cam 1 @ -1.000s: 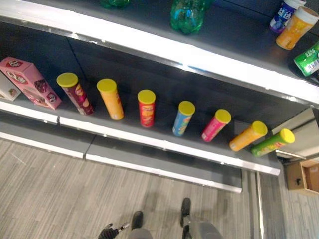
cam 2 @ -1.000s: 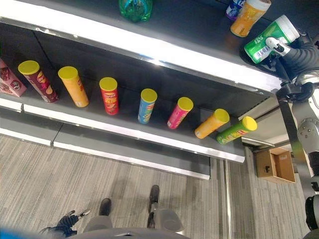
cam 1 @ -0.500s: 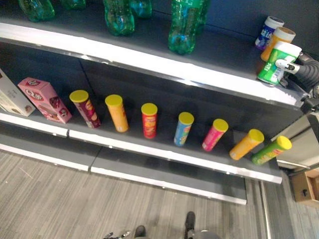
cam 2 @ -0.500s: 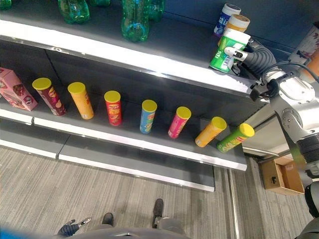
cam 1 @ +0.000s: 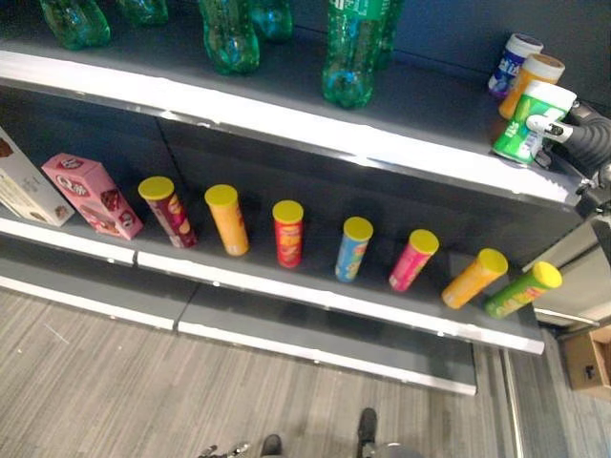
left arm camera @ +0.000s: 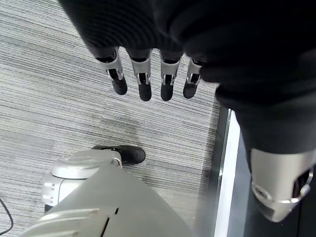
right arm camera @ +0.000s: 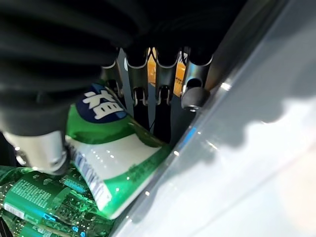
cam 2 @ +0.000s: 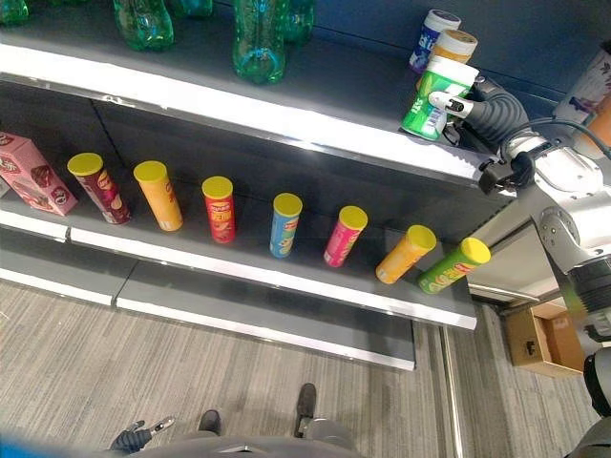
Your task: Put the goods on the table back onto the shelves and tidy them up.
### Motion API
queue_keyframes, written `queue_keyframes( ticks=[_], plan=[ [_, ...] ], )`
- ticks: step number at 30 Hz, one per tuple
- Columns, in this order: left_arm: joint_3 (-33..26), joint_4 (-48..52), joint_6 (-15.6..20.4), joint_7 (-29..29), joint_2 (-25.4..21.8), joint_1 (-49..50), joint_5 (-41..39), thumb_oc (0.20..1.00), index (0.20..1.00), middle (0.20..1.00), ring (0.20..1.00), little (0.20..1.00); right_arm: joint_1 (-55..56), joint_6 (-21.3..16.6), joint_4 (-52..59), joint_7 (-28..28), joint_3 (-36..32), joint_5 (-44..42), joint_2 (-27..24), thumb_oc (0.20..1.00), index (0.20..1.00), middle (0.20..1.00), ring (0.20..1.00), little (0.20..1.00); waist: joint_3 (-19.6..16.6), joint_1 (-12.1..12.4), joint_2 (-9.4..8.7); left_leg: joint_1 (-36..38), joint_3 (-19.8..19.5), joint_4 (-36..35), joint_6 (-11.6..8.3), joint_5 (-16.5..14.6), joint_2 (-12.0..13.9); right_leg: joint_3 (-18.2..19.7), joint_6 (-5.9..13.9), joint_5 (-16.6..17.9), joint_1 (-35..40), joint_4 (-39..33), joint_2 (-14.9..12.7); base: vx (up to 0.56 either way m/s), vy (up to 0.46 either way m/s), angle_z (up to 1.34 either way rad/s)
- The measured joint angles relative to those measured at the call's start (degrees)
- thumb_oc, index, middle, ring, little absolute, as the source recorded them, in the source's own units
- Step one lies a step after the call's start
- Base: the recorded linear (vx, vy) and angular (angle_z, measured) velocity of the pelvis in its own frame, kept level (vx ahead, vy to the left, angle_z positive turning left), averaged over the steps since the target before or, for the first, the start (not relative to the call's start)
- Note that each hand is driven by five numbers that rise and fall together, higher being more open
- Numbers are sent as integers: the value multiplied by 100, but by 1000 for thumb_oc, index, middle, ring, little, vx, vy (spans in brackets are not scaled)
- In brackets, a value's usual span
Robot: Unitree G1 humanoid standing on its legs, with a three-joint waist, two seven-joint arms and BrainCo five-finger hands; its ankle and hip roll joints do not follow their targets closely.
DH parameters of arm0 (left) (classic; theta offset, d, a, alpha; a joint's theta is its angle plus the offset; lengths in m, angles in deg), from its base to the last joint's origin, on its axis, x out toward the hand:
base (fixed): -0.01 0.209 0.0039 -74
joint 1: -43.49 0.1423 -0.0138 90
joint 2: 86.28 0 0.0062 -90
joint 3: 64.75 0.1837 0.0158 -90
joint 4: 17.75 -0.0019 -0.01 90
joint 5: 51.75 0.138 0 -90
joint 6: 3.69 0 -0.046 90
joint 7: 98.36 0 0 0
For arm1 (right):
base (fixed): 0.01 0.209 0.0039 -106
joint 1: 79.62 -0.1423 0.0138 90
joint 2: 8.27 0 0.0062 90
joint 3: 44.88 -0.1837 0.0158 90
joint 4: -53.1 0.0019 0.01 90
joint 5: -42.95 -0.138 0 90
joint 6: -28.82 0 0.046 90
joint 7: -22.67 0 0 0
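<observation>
1. Spanning the whole scene, the shelves (cam 2: 286, 114) set the layout: the upper shelf carries green bottles (cam 2: 260, 38) on its left and middle, with a few small cans at its far right end. That fits a store rule of grouping like goods.
2. Lining the lower shelf, a row of tall tubes (cam 2: 218, 208) with yellow lids stands spaced along the front edge. A pink box (cam 2: 33, 174) sits to their left.
3. Reaching in at the right end of the upper shelf, the right hand (cam 2: 456, 107) has its fingers and thumb wrapped round the green can (cam 2: 434, 97). The can is near the shelf's front edge, just in front of an orange can (cam 2: 455, 45) and a blue and white can (cam 2: 432, 31), probably to join them.
4. Hanging low over the floor (left arm camera: 49, 98), the left hand (left arm camera: 148, 79) has its fingers straight and holds nothing.
</observation>
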Motion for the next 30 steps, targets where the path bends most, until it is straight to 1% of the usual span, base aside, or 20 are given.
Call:
queue_keyframes(
  ticks=[7,8,9,10,13,17,18,22,23,24,25,26,30],
  plan=[
    [21,2,1,-3,0,0,-1,1000,1000,1000,1000,1000,-2,2,0,10,2,10,-26,200,200,200,200,200,-5,-1,6,-18,-37,0,7,6,-4,-38,1,0,1,2,-9,15,4,2],
    [3,1,2,-5,16,-12,2,1000,1000,1000,1000,1000,-25,-57,31,-59,58,287,-156,200,200,200,200,200,-3,-29,14,-21,-48,0,7,5,-6,-38,19,-16,5,-1,-16,56,14,10],
    [1,11,10,-3,63,-21,3,1000,1000,1000,1000,1000,-112,-108,147,-85,173,771,-531,200,200,200,200,200,-5,-13,63,-42,-84,0,16,12,-27,-62,32,-25,4,3,-38,15,3,10],
    [16,6,7,-3,89,3,3,1000,1000,1000,1000,1000,-188,-120,254,-122,240,1085,-752,200,200,200,200,200,-20,-8,95,-40,-86,0,18,11,-35,-62,34,-27,7,1,-46,16,4,6],
    [8,-37,4,-2,95,44,6,1000,1000,1000,1000,1000,-216,-237,300,-213,280,1540,-772,200,200,200,200,200,-25,-32,81,-22,-79,0,20,10,-37,-59,25,-21,25,-8,-49,0,0,0],
    [1,-33,10,2,95,26,6,1000,1000,1000,1000,1000,-250,-285,276,-329,343,1732,-770,200,200,200,200,200,-24,-45,87,-22,-78,0,21,10,-42,-60,32,-25,25,-11,-55,0,0,0],
    [6,-38,-1,7,85,-32,6,1000,1000,1000,1000,1000,-252,-296,279,-356,344,1788,-759,200,200,200,200,200,-24,-85,85,-19,-76,0,20,10,-41,-54,54,-42,20,-12,-51,0,0,0],
    [-21,222,17,-83,-148,-51,3,1000,1000,1000,1000,1000,-443,-351,620,-423,404,1895,-746,200,200,200,200,200,-16,-157,111,-30,-60,-1,24,12,-43,-47,25,-18,5,-9,-55,-8,30,-2],
    [-23,304,20,-87,-154,-66,-1,1000,1000,1000,1000,1000,-398,-358,692,-441,366,1971,-751,200,200,200,200,200,-11,-183,119,-23,-58,-1,24,12,-45,-38,27,-20,3,-7,-55,-19,37,0],
    [-45,404,9,-86,-160,-73,-9,1000,1000,1000,1000,1000,-178,-393,761,-498,149,2184,-765,200,200,200,200,200,-7,-175,114,-27,-66,-3,26,13,-48,-42,22,-17,3,-6,-57,0,0,0],
    [-26,477,45,-96,-145,-53,-9,1000,1000,1000,1000,1000,29,-507,836,-600,-48,2378,-750,200,200,200,200,200,-5,-139,119,-26,-61,-4,34,11,-56,-43,22,-16,6,-6,-68,0,0,0],
    [-17,462,54,-131,-104,-64,-10,1000,1000,1000,1000,1000,12,-507,816,-688,-49,2475,-751,200,200,200,200,200,4,-156,132,-25,-59,-4,36,9,-61,-38,22,-15,6,-10,-72,0,0,0],
    [-18,420,48,-179,-61,-57,-10,1000,1000,1000,1000,1000,3,-509,717,-712,-49,2477,-753,200,200,200,200,200,32,-164,170,-20,-56,-4,35,9,-45,-37,25,-19,6,-11,-54,0,0,0]
  ],
)
